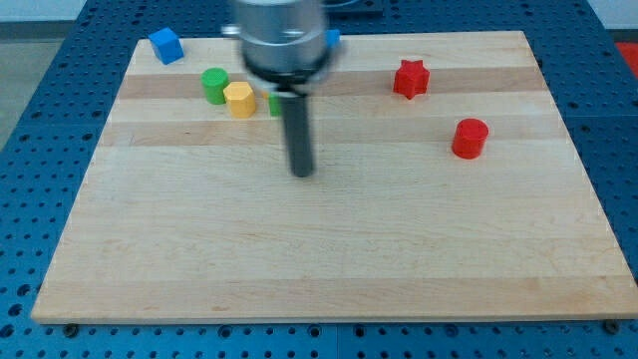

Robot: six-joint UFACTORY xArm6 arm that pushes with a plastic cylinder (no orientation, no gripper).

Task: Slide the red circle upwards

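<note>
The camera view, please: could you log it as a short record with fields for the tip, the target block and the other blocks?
tip: my tip on the wooden board, mid-board, touching no block
target: red circle, to the view's right of the tip
above target: red star
view's left: green cylinder touching yellow block
top-left corner: blue cube
</note>
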